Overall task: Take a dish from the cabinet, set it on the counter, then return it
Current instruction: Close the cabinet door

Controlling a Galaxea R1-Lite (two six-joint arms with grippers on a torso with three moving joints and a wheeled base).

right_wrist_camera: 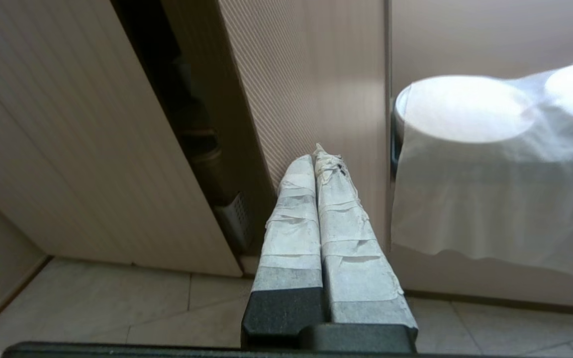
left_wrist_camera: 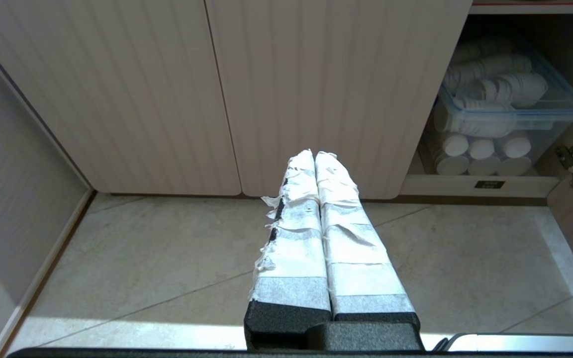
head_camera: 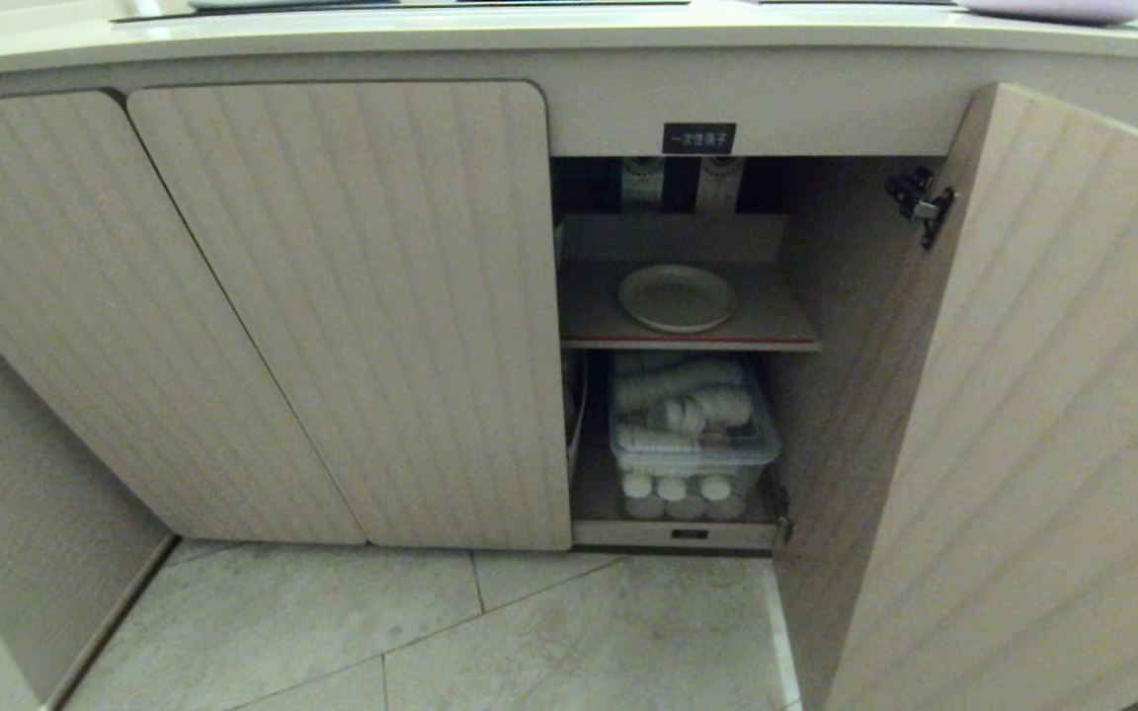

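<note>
Dish on cabinet shelf — bin below.

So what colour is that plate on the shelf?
Plain cream-beige plate, clearest in the head view.

Kitchen, domestic or canteen type. Evidence: long cream counter at 12 o'clock with a dark inset panel; beneath it, a low ribbed-door cabinet, one door open at 3 o'clock; inner shelf holding a dish; clear storage bin of stacked white cups below; pale tiled floor at 6 o'clock.
</note>
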